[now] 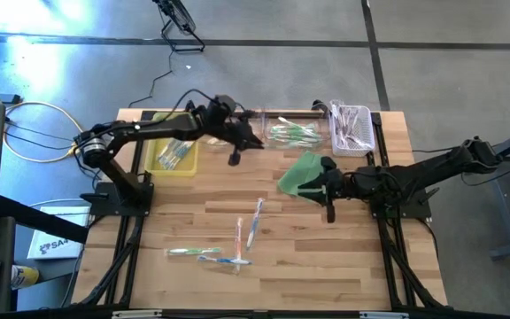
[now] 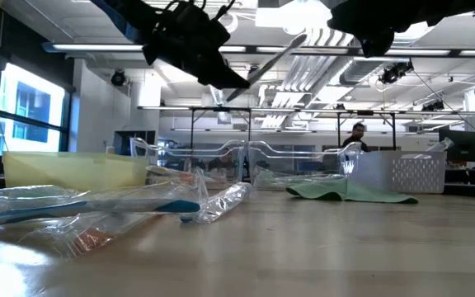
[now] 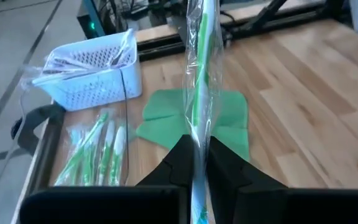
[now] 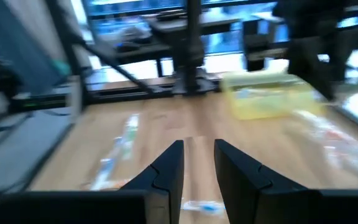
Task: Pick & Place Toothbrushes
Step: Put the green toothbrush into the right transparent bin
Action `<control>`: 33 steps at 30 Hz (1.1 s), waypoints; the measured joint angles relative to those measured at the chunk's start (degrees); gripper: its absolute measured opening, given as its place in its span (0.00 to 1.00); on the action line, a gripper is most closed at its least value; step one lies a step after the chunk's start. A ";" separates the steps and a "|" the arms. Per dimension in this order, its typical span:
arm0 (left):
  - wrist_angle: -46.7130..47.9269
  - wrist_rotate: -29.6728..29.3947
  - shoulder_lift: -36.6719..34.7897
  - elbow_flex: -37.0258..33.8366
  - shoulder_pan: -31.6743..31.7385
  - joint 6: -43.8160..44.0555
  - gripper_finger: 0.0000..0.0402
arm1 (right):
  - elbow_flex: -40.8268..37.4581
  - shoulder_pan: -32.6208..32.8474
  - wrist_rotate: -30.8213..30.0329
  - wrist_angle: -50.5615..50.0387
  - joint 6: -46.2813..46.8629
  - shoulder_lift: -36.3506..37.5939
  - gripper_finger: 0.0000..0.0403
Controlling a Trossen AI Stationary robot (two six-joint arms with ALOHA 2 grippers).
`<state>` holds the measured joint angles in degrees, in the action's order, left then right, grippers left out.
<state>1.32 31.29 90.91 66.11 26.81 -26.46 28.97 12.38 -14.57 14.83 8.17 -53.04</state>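
At desk's (image 1: 326, 266) back, clear tray (image 1: 304, 120) w/ green toothbrushes (image 1: 292, 133); left claw (image 3: 194, 180) grips wrapped toothbrush (image 3: 201, 81); right claw (image 4: 197, 163) narrow, empty.

Green cloth (image 1: 301, 174) lies flat on the wooden bench (image 1: 326, 257). White basket (image 1: 352, 130) and yellow bin (image 1: 172, 156) stand well apart.

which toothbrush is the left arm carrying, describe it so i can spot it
Look above the table's far middle, near the clear tray of green brushes. The left pincer is clamped on a green-and-white wrapped toothbrush. It alone hangs in the air; the rest lie in bins or on the wood.
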 joint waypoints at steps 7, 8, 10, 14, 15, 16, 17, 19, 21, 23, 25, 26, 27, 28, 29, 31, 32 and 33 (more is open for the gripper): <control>-4.64 4.26 0.02 -0.11 0.31 1.73 0.05 | 0.00 -2.33 -10.62 3.82 -6.39 -2.35 0.20; -5.44 5.08 0.02 -0.11 0.41 1.90 0.05 | 0.00 -3.11 -10.59 5.53 -7.51 -2.99 0.20; -7.56 6.93 0.04 -0.11 0.65 2.60 0.05 | 0.00 -4.82 -10.56 8.23 -9.25 -4.46 0.20; -9.64 8.23 0.04 -0.11 1.89 2.76 0.05 | 0.00 -8.59 -10.56 13.33 -9.50 -7.91 0.20; -9.70 8.86 0.07 -0.11 2.51 2.69 0.05 | 0.00 -9.51 -10.57 13.93 -9.51 -8.73 0.20; -9.81 9.45 0.07 -0.11 3.29 2.27 0.05 | 0.00 -10.48 -10.59 14.40 -9.46 -9.62 0.20; -9.98 10.17 0.07 -0.11 4.28 1.77 0.05 | 0.00 -11.44 -10.56 14.60 -9.20 -10.50 0.20; -10.30 10.38 0.07 -0.11 6.67 1.66 0.05 | 0.00 -13.34 -10.52 14.55 -7.65 -12.08 0.20; -10.23 10.52 0.08 -0.11 9.10 2.29 0.05 | 0.00 -15.06 -10.41 14.75 -4.95 -13.82 0.20; -10.15 12.41 0.09 -0.11 11.29 3.19 0.05 | 0.00 -16.56 -9.38 15.84 -2.12 -15.62 0.20; -9.93 14.39 0.09 -0.11 12.58 3.36 0.05 | 0.00 -17.86 -7.00 19.02 0.26 -17.66 0.20; -9.45 14.69 0.09 -0.11 12.78 3.17 0.05 | 0.00 -18.39 -5.42 21.34 1.07 -18.74 0.20; -8.95 14.67 0.09 -0.13 12.79 2.71 0.05 | 0.00 -18.88 -3.89 23.66 1.47 -19.80 0.20; -8.54 14.61 0.11 -0.13 12.73 2.16 0.05 | 0.00 -19.33 -2.41 26.27 1.30 -21.02 0.20; -8.38 14.49 0.11 -0.15 12.72 1.34 0.05 | 0.00 -19.74 -1.13 28.95 0.53 -22.28 0.20; -8.46 14.42 0.11 -0.16 12.53 -0.19 0.05 | -0.01 -20.53 0.75 34.58 -1.84 -24.66 0.20; -8.46 14.40 0.11 -0.16 12.54 -0.52 0.05 | 0.00 -20.96 1.42 37.32 -3.03 -25.79 0.20; -8.45 14.36 0.11 -0.16 12.54 -0.63 0.05 | 0.00 -21.25 1.63 39.98 -3.99 -26.80 0.20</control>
<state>-7.13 45.64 91.02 65.95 39.35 -27.09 28.97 -8.87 -12.93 54.81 4.18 -79.83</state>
